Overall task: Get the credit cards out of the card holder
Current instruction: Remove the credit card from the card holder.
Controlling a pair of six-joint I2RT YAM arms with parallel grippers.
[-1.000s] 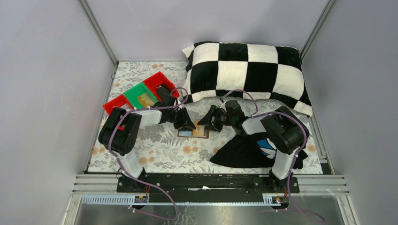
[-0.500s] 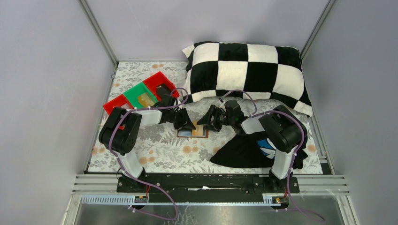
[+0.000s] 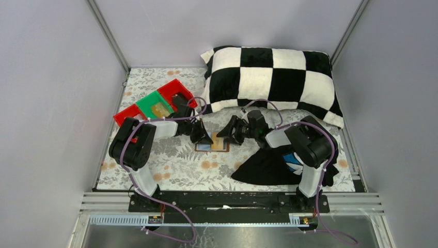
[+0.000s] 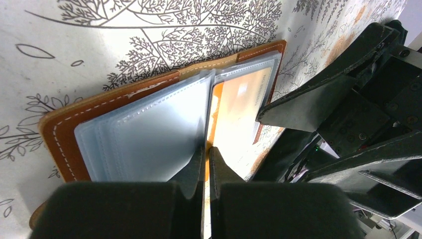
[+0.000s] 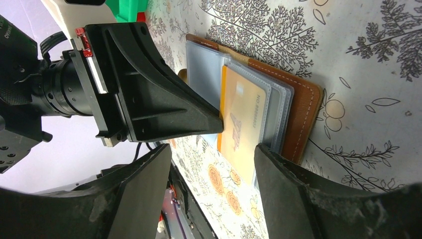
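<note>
The brown card holder (image 3: 213,145) lies open on the flowered table between both grippers. In the left wrist view its brown rim (image 4: 57,134) frames grey-blue clear sleeves (image 4: 149,129). A beige-orange credit card (image 4: 239,107) lies on the right half. My left gripper (image 4: 206,152) is shut on that card's near edge. In the right wrist view the card (image 5: 244,124) sits in a clear sleeve, with the left gripper's tip (image 5: 219,122) at its edge. My right gripper (image 5: 214,154) is open, and one fingertip (image 5: 271,159) rests at the holder's sleeve edge. No blue-grey card shows.
Red and green trays (image 3: 155,106) stand at the back left, with something yellowish in the green one. A black-and-white chequered pillow (image 3: 274,77) fills the back right. A black cloth with blue-white print (image 3: 268,165) lies at the front right under the right arm.
My left gripper has closed. The right arm and the card holder look unmoved.
</note>
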